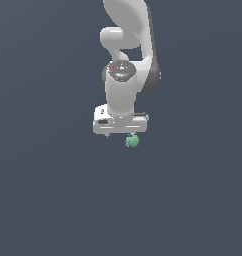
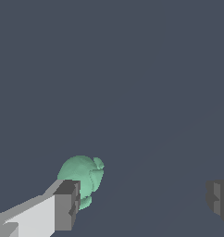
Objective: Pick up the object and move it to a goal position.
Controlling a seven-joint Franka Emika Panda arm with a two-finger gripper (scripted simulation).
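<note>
From my wrist camera I see the end effector (image 2: 144, 201) spread wide open, its two blocky fingers with flat dark grey pads (image 2: 67, 205) set well apart on smooth white stems, gripping nothing. The object (image 2: 81, 178), a small matte teal-green blob, rounded and lumpy with a little nub on one side, sits just beside one finger pad rather than between the two, though I cannot tell whether they touch. Beyond it lies a plain, untextured slate-grey table (image 2: 132, 69), and in the exterior view the glossy white arm (image 1: 124, 75) hangs straight down with the blob just under the hand.
</note>
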